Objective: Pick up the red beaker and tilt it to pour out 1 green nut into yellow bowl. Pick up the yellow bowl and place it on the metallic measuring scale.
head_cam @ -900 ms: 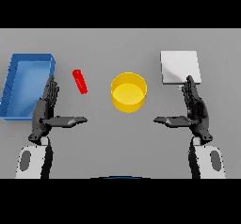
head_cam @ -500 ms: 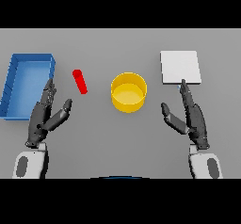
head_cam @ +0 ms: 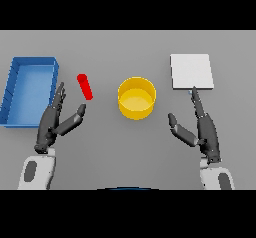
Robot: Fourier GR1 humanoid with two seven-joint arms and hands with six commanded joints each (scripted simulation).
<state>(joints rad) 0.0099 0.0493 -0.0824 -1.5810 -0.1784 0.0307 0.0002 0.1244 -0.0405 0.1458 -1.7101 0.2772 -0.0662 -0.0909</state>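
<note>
- Head view: red beaker (head_cam: 85, 86) stands upright on the grey worktop (head_cam: 125, 147), left of centre, between the blue bin and the yellow bowl, touching neither.
- No green nut visible anywhere; can't tell whether it sits inside the beaker.
- Yellow bowl (head_cam: 136, 98) stands upright mid-worktop, right of the beaker and well apart from it. Inside looks plain yellow, nothing seen in it.
- Metallic measuring scale (head_cam: 192, 71) is the pale square plate far right, bare on top, apart from the bowl.
- Blue bin (head_cam: 30, 89) at far left, not part of the job as far as the task says.
- Progress, my read: nothing done. Beaker not grasped, no pour, bowl not on the scale. Everything is left: grasp beaker, tilt over bowl, then lift bowl and set it on the scale.
- Left hand (head_cam: 54, 124) sits near-left, just near-side of the beaker, fingers straight and pointing far toward it, thumb splayed to the right. Holding nothing, not touching the beaker or the bin.
- Right hand (head_cam: 202, 129) sits near-right, fingers straight, tips pointing at the scale's near edge, thumb out to the left. Empty too.
- Left hand is the closer one for the beaker; since it stands upright, the grasp likely needs to come round its side.
</note>
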